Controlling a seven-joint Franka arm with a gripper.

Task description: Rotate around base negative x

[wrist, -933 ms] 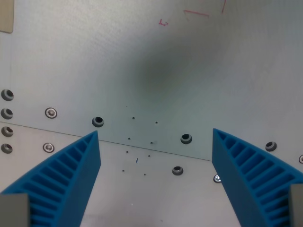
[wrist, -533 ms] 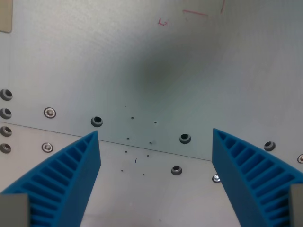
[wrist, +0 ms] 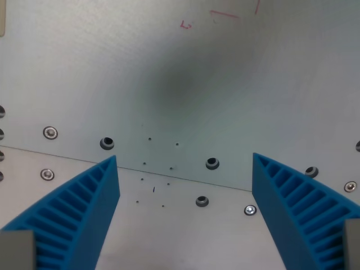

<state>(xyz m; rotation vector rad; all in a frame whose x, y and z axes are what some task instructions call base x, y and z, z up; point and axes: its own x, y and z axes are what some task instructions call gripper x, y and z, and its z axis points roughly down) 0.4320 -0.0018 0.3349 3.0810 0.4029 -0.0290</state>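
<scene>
Blue ribbed fingers [wrist: 79,216] spread wide, gripper [wrist: 184,216] empty. We face the metal plate [wrist: 185,84] squarely; its seam [wrist: 185,179] crosses just ahead, between them.

I see the blue ribbed jaws spread wide over the grey metal counter [wrist: 185,84], nothing between them. A seam [wrist: 185,178] crosses it, lined with screw holes; red pen marks [wrist: 224,13] sit up top.

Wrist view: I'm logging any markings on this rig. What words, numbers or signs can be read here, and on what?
No readable text.
Red pen marks on the metal plate: a small squiggle, not legible as a character.
Red lines near the plate's top edge: drawn strokes, not writing.
</scene>
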